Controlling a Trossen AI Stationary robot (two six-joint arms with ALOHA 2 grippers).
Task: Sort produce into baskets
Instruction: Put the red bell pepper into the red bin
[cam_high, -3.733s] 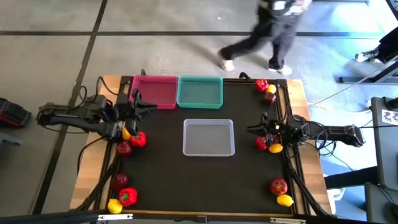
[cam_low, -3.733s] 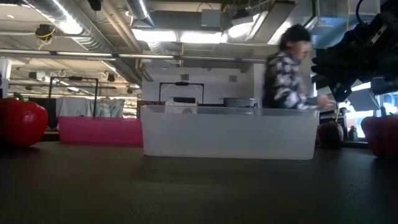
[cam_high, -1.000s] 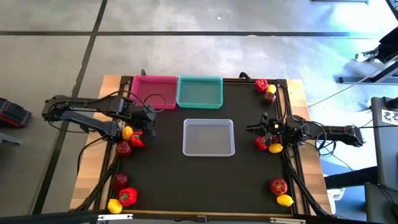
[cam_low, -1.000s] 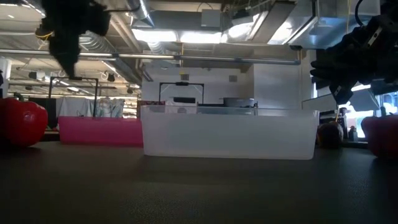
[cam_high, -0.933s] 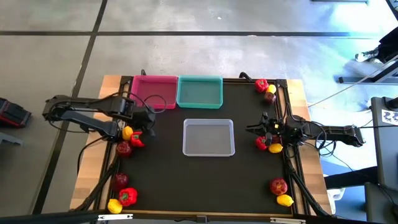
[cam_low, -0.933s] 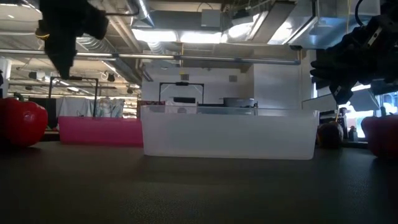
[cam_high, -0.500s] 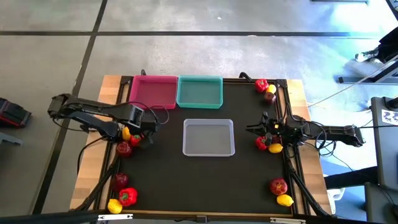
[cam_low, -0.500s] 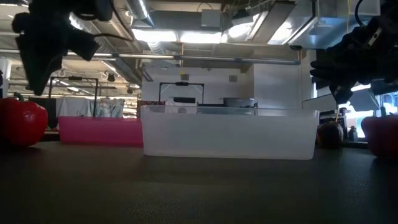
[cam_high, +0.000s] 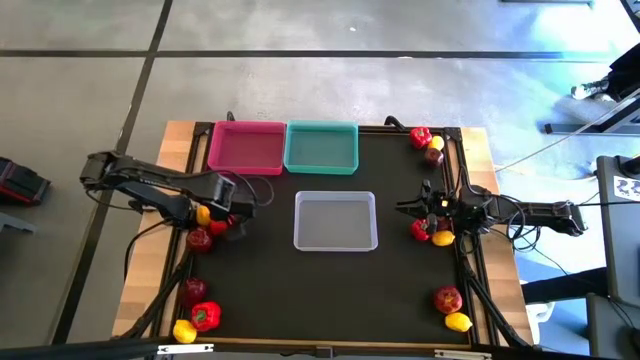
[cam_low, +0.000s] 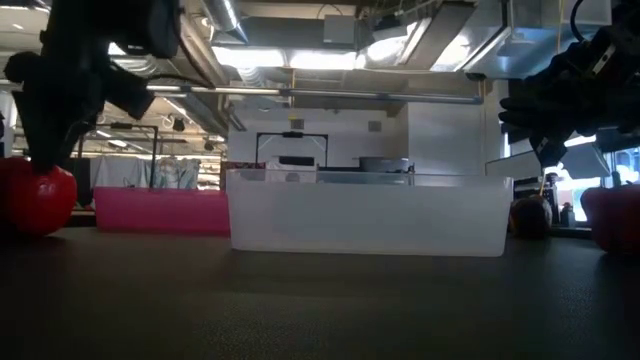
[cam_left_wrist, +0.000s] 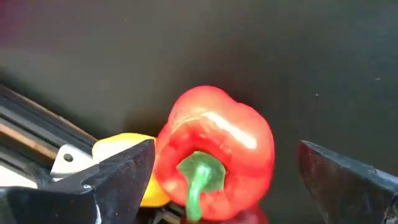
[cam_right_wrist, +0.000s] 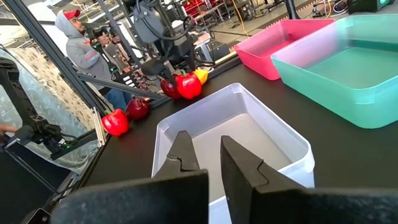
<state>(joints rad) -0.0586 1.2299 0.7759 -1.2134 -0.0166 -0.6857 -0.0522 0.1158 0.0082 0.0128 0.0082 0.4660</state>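
A glossy red bell pepper (cam_left_wrist: 214, 155) with a green stem lies on the black mat at the table's left, beside a lemon (cam_high: 204, 212) and an apple (cam_high: 199, 239). My left gripper (cam_left_wrist: 227, 149) stands open right over the pepper (cam_low: 35, 200), one finger on each side; I see no touch. The pink basket (cam_high: 245, 147), teal basket (cam_high: 321, 147) and translucent basket (cam_high: 336, 220) hold nothing. My right gripper (cam_high: 410, 208) waits shut at the table's right, above a pepper (cam_high: 420, 230) and a lemon (cam_high: 441, 238).
More produce lies at the near left corner (cam_high: 197, 312), the far right corner (cam_high: 427, 143) and the near right corner (cam_high: 451, 308). Cables and rails run along both side edges. A person in a grey hoodie (cam_right_wrist: 78, 43) stands beyond the table's left side.
My left gripper has gone from the pink basket's near edge toward the table's near edge and down, so its open fingers now stand on either side of the red pepper. The produce has not moved.
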